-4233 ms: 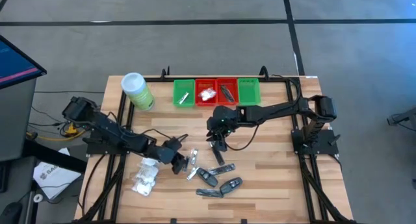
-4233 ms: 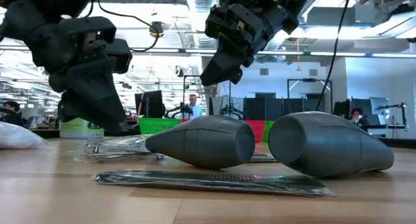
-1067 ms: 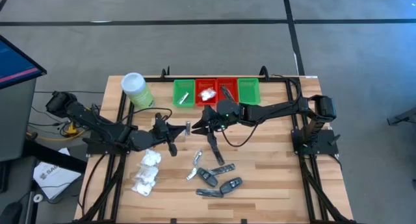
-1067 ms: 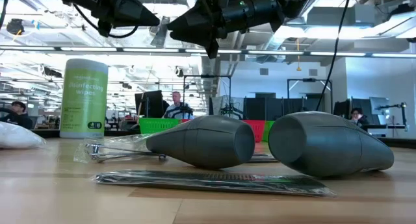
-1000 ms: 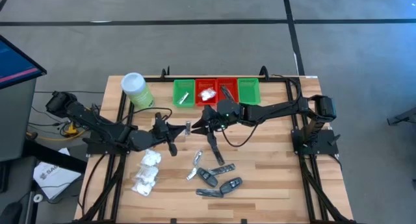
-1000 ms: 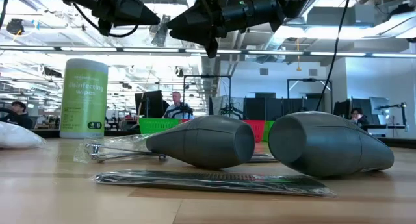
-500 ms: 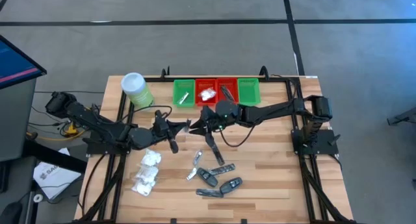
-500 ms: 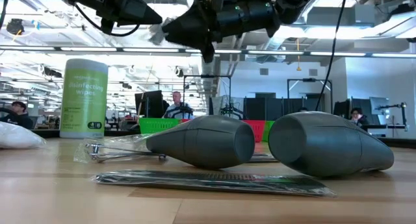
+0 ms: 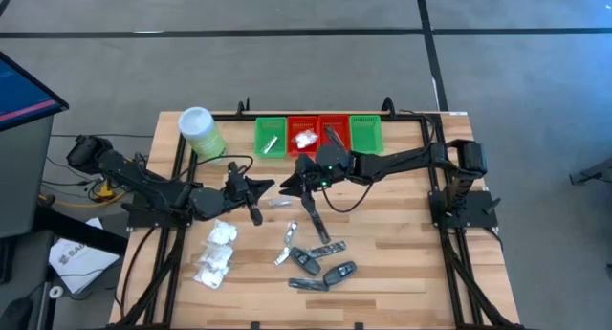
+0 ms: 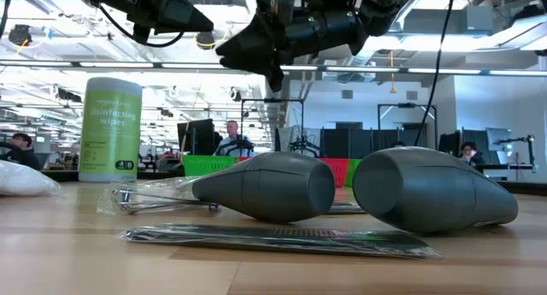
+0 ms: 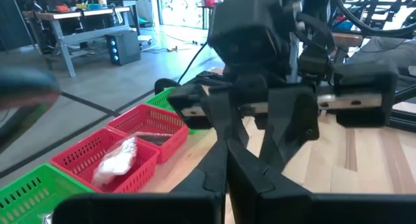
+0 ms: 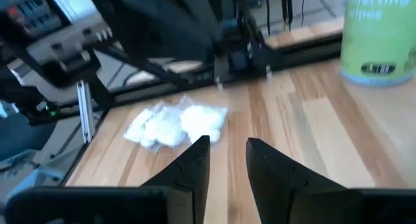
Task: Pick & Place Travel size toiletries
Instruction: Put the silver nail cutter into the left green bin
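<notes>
My left gripper [image 9: 260,188] is shut with nothing in it, raised over the table's middle. My right gripper [image 9: 285,187] faces it tip to tip, open, and its fingers [image 12: 195,160] have nothing between them. Beneath them a small silver sachet [image 9: 279,202] lies flat on the wood. Toward the near edge rest white puffy packets [image 9: 215,255], more silver sachets [image 9: 285,245] and dark grey oblong pieces [image 9: 320,265]. In the low view the grey pieces [image 10: 265,185] lie on their sides, with both grippers [image 10: 244,40] high above them.
Four small trays stand in a row at the far edge: green [image 9: 271,137], red [image 9: 304,136], red [image 9: 335,135], green [image 9: 366,133]; three hold items. A tall light-green canister [image 9: 202,133] stands at the far left. A slim dark piece [image 9: 316,218] lies mid-table.
The silver sachet was up in the air at my left gripper's tip, between the two grippers. It has dropped and now lies on the table under them. My left gripper has gone from part open to shut; my right gripper's finger gap has not visibly changed.
</notes>
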